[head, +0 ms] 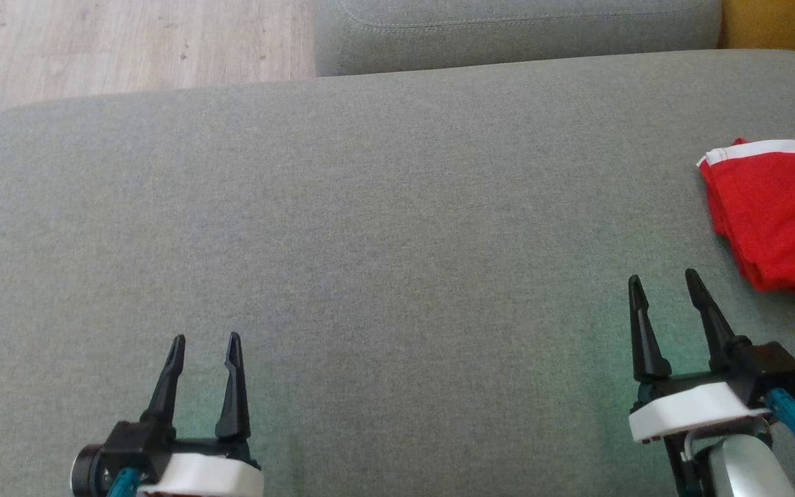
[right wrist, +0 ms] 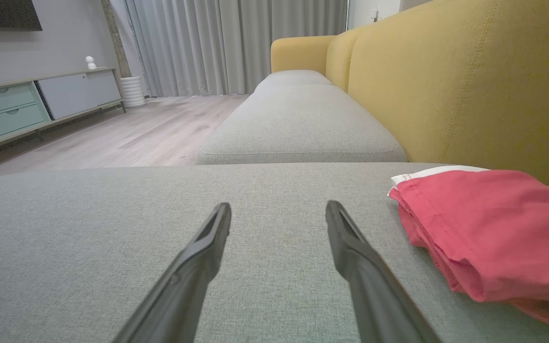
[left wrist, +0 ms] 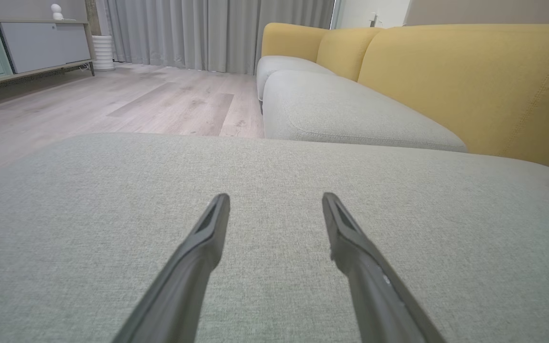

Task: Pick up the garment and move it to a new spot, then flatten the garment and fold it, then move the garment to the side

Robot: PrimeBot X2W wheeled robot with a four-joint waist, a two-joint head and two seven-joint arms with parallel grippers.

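On the grey cushion (head: 370, 228), my left gripper (head: 204, 342) and right gripper (head: 666, 279) hover spread and empty, and the red garment (head: 777, 214) lies folded at the far right edge, so I judge it placed and should withdraw without snagging it.

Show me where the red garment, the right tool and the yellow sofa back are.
red garment (right wrist: 489, 224), right wrist view, on the top folded layer.
right tool (head: 666, 283), head view, midway between its open fingertips.
yellow sofa back (right wrist: 446, 81), right wrist view, on its front face.
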